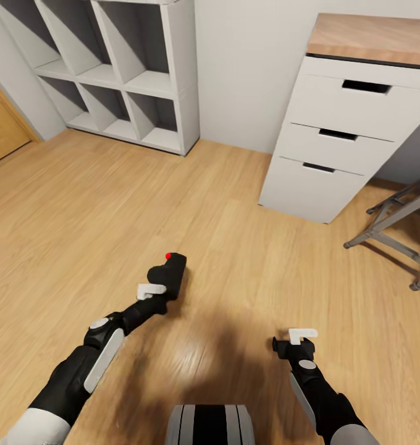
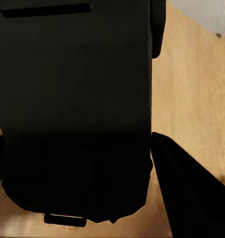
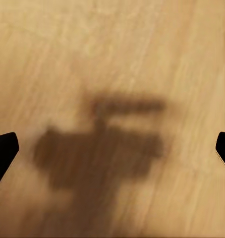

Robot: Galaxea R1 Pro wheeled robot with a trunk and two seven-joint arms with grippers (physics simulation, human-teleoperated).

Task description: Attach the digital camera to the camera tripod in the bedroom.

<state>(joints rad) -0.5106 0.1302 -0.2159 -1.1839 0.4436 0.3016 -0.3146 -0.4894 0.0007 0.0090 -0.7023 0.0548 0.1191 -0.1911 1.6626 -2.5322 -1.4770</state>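
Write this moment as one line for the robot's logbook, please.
left pincer: shut on camera, carried above wood floor | right pincer: open, empty | ahead: white drawers, shelf unit

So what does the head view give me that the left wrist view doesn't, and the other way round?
Head view alone: the white cube shelf, the drawer chest, a grey stool, the right claw with nothing in it, and the red button on top of the digital camera. Left wrist view alone: the camera's flat black face close up, with a dark finger beside it. Shared: the camera in the left claw, and the wood floor.
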